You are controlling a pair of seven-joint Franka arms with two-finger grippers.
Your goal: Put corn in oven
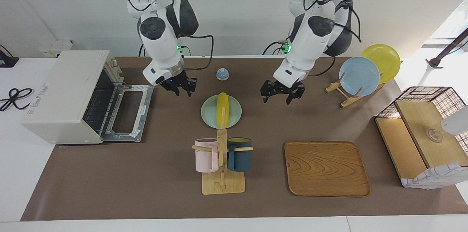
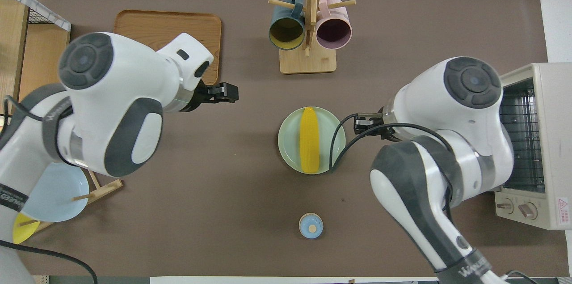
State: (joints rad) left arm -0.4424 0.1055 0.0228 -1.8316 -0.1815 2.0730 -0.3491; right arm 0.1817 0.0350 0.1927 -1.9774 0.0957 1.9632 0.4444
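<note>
The yellow corn (image 1: 223, 110) lies lengthwise on a pale teal plate (image 1: 208, 113) in the middle of the table; it also shows in the overhead view (image 2: 309, 140). The off-white oven (image 1: 65, 89) stands at the right arm's end, its door (image 1: 128, 113) dropped open and the wire rack showing (image 2: 520, 136). My right gripper (image 1: 184, 92) hangs open and empty above the table between the oven door and the plate (image 2: 357, 124). My left gripper (image 1: 279, 98) hangs open and empty above the table beside the plate, toward the left arm's end (image 2: 232, 92).
A wooden mug rack (image 1: 222, 173) with a pink mug (image 1: 206, 155) and a dark blue mug (image 1: 239, 154) stands farther from the robots than the plate. A wooden tray (image 1: 325, 168), a plate rack with blue and yellow plates (image 1: 360, 75), a wire basket (image 1: 424, 133) and a small blue bell (image 1: 222, 74) are also there.
</note>
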